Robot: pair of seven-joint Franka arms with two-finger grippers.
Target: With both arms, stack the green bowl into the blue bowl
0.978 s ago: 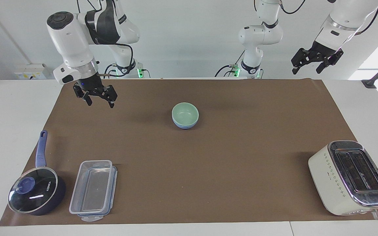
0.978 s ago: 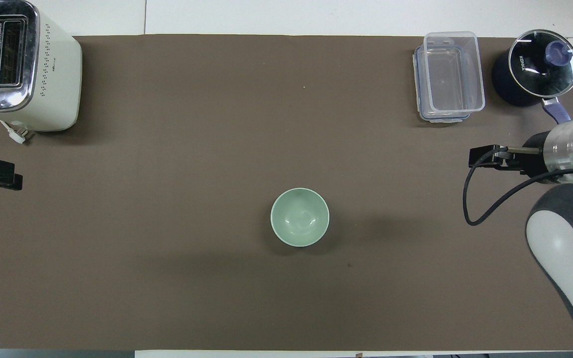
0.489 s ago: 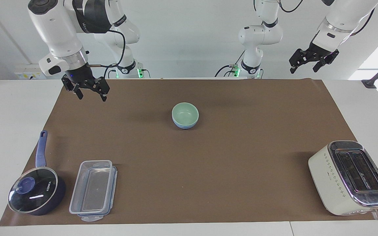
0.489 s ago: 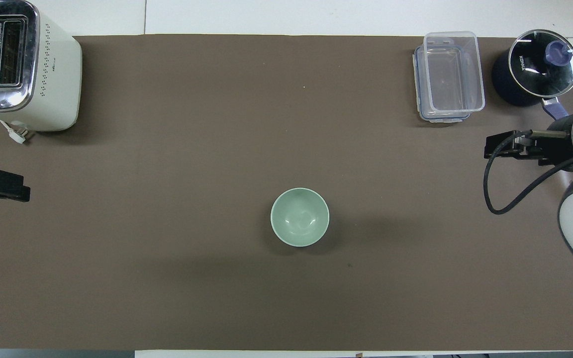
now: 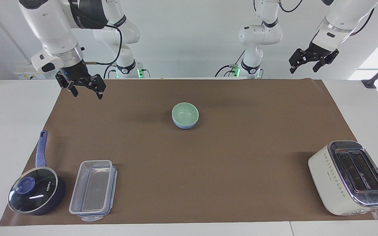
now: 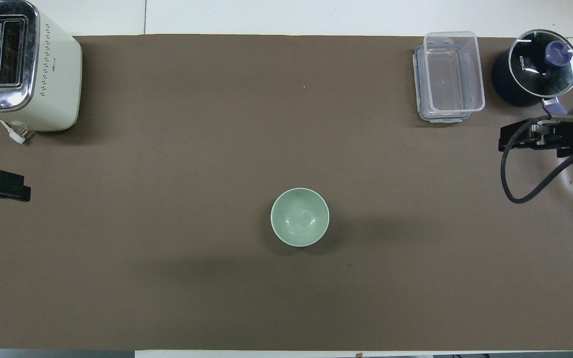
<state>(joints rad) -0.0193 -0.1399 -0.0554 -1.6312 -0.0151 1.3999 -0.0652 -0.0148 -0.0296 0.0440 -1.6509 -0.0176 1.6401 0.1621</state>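
Both tools were open and empty: the right tool [image 5: 83, 88] at the frame's upper left, the left tool [image 5: 310, 61] upper right, apparently parked clear. At centre, the green bowl [image 5: 185, 113] sat nested in the blue bowl [image 5: 185, 126], so stacking looked done.

Green bowl [image 5: 185, 113] sits in blue bowl [image 5: 185, 125] mid-table; toaster [image 5: 349, 177] toward the left arm's end; saucepan [image 5: 36, 190] beside container [image 5: 92, 190]
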